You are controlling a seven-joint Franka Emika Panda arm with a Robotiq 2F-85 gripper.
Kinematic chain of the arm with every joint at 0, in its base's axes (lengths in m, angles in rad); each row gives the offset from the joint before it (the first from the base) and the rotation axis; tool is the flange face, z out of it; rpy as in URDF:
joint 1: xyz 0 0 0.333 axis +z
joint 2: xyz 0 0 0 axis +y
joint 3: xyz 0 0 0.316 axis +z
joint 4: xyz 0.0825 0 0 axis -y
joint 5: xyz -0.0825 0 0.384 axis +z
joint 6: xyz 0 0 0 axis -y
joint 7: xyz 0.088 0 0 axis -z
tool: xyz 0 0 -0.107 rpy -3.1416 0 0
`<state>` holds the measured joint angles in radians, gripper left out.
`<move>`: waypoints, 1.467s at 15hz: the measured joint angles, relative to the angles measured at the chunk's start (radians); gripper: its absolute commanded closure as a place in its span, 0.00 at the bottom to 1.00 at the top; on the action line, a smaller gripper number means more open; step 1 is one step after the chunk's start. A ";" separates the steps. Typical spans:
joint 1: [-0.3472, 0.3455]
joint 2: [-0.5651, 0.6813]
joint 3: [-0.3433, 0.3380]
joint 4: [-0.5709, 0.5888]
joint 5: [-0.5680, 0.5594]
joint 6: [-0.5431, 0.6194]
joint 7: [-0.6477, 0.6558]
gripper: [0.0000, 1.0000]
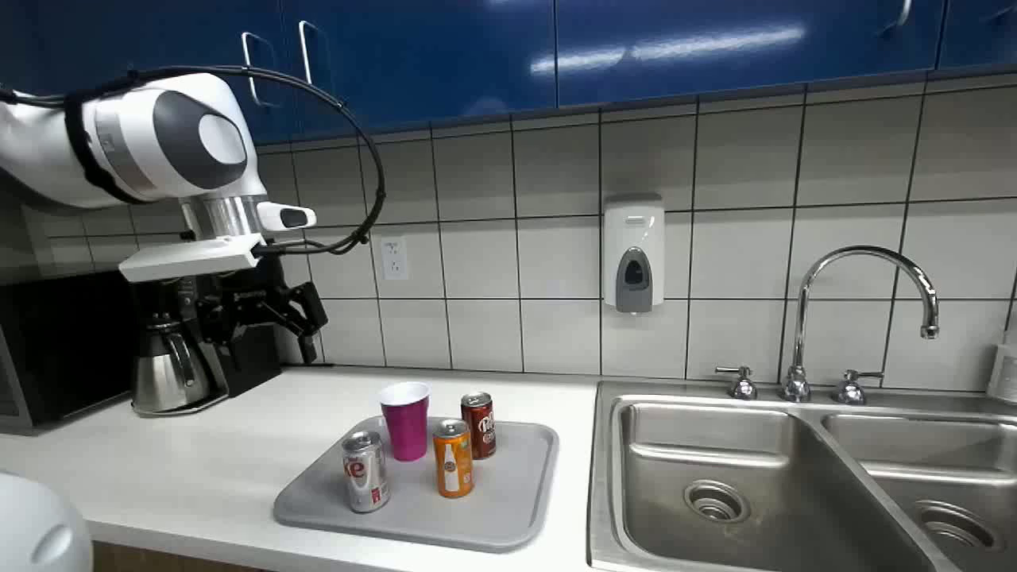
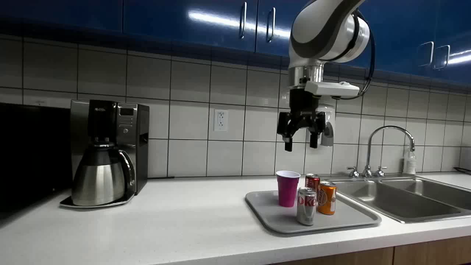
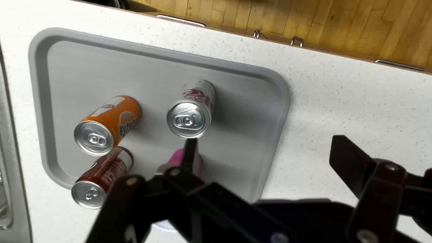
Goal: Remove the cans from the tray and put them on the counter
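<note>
My end effector (image 2: 301, 144), spread wide above the counter (image 1: 206, 469); three cans (image 1: 453, 465) upright on the tray (image 1: 512, 481) beside a cup (image 1: 406, 430), any contents unclear.

ext. vw: dk red can (image 1: 483, 426) part. bhnd orange can (image 1: 454, 461) | wrist: cup (image 3: 176, 156) mostly bhnd end effector (image 3: 264, 146)

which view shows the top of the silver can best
The wrist view: it looks down on the silver can, so the lid shows as a broad round with its pull tab clear. Both exterior views look more from the side, so the lid is only a narrow oval.
</note>
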<state>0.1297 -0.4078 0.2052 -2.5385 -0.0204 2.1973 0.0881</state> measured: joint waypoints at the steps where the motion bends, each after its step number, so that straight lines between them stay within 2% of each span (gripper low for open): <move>1: 0.000 0.001 0.000 0.000 0.000 0.000 0.000 0.00; 16: 0.000 0.013 -0.001 -0.007 -0.012 0.001 0.000 0.00; 22: -0.002 0.087 -0.049 -0.041 -0.021 0.112 -0.022 0.00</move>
<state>0.1273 -0.3203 0.1561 -2.5796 -0.0413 2.3092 0.0657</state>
